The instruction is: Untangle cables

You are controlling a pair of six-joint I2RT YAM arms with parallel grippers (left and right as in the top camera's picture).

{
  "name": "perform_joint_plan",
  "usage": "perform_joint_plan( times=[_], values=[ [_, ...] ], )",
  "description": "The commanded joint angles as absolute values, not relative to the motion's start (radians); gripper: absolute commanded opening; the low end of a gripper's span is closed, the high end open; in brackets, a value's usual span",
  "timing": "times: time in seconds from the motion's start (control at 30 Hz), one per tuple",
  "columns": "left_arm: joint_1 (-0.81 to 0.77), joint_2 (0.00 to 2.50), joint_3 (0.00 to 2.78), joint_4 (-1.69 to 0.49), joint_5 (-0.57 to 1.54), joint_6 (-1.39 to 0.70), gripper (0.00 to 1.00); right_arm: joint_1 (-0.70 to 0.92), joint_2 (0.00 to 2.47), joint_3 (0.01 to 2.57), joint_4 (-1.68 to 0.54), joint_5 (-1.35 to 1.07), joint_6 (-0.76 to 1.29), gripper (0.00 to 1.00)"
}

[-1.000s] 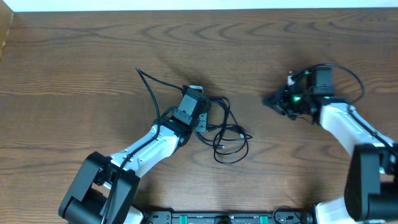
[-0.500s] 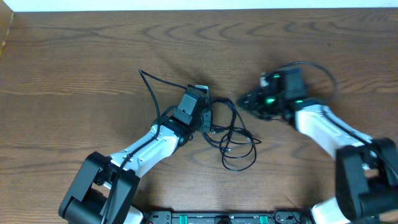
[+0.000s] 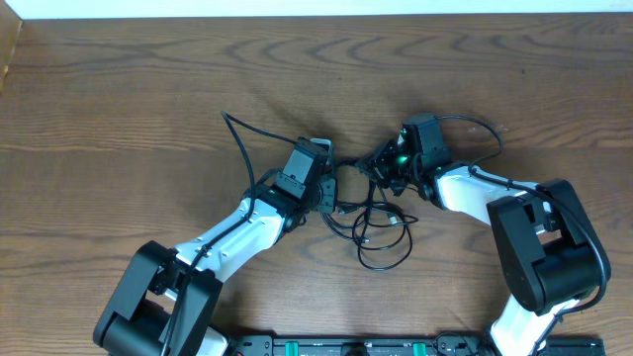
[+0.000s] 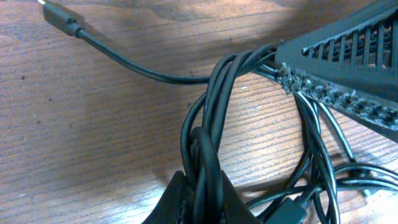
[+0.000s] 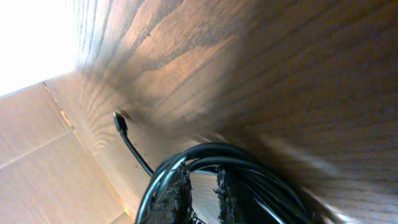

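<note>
Dark-grained wooden table (image 3: 119, 79) fills the overhead view. The cables (image 3: 381, 229), thin black cords, lie knotted near its middle, and both arms meet at this tangle.

The left gripper (image 3: 329, 186) comes in at the tangle's left edge and is clamped on a bundle of several strands. In the left wrist view these strands run between its two dark fingers at the bottom edge, pressed tightly together.

One strand leaves the tangle toward the upper left and ends in a small black plug (image 4: 59, 17) lying flat on the wood. Slack loops spread on the near side of the tangle, toward the robot's base.

The right gripper (image 3: 382, 163) sits at the tangle's upper right edge, tips among the cords. Its wrist view shows two ribbed fingers (image 5: 179, 194) standing close together with a thin slit between them and cord loops arching over their tips. I cannot tell whether any strand is pinched there.
</note>
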State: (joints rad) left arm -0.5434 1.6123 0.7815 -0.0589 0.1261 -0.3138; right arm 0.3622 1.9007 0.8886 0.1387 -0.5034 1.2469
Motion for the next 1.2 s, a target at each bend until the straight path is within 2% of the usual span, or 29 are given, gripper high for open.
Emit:
perform_joint_plan(
  times=[0.0, 0.3, 0.8, 0.9, 1.03, 1.17],
  values=[
    [-0.541, 1.614, 0.789, -0.075, 0.132, -0.3, 0.08, 0.361, 1.917, 0.886, 0.146, -0.43, 1.313, 0.14],
    [-0.543, 1.614, 0.789, -0.09, 0.132, -0.3, 0.08, 0.371, 1.925, 0.886, 0.142, -0.369, 1.393, 0.15],
    [-0.575, 1.614, 0.789, -0.102, 0.131, -0.3, 0.08, 0.366, 1.934, 0.886, 0.167, -0.482, 1.47, 0.14],
    [-0.575, 1.614, 0.789, -0.109, 0.131, -0.3, 0.08, 0.366, 1.935, 0.886, 0.222, -0.582, 1.492, 0.11],
    [-0.575, 1.614, 0.789, -0.109, 0.131, -0.3, 0.08, 0.364, 1.935, 0.886, 0.311, -0.643, 1.496, 0.17],
    [-0.575, 1.614, 0.789, -0.109, 0.131, -0.3, 0.08, 0.371, 1.936, 0.886, 0.194, -0.561, 1.485, 0.17]
  ],
)
